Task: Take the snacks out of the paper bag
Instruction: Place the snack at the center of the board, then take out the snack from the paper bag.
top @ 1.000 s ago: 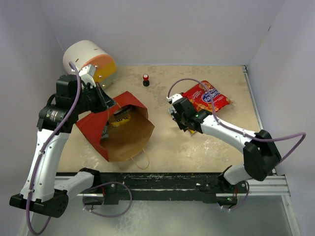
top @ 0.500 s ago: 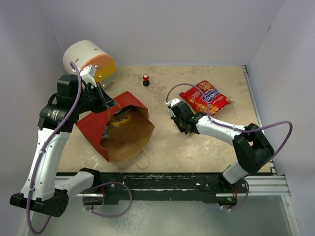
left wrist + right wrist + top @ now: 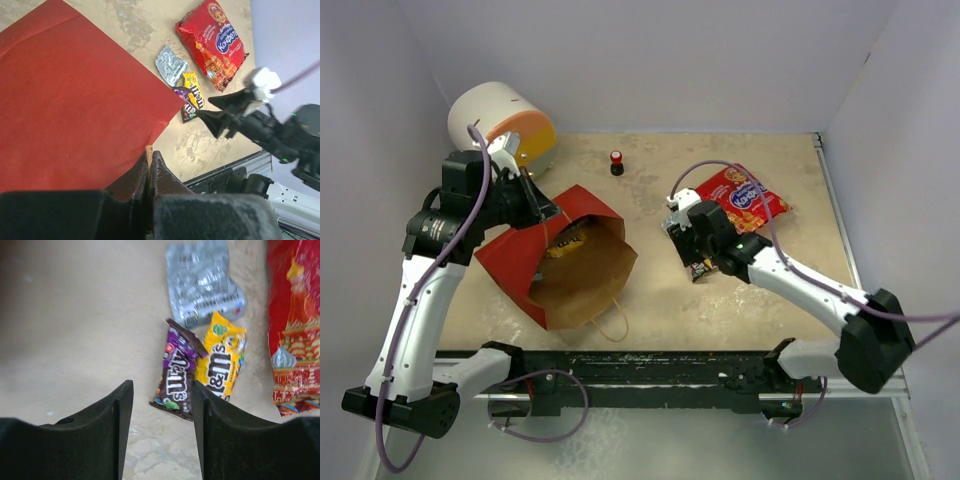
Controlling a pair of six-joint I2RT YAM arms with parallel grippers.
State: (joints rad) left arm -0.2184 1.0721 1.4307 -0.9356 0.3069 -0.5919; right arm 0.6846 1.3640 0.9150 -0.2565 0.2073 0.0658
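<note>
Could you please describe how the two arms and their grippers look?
The left arm and the right arm both have white links and black joints. A thin purple cable runs in loops along each. The left gripper and the right gripper have dark, wedge-shaped fingers that taper to the tips. Small green lights show on the right arm's black housing.

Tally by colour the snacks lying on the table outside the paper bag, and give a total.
Red chip bag: 1
Silver packet: 1
Purple-brown candy packet: 1
Yellow candy packet: 1
Total: 4
</note>
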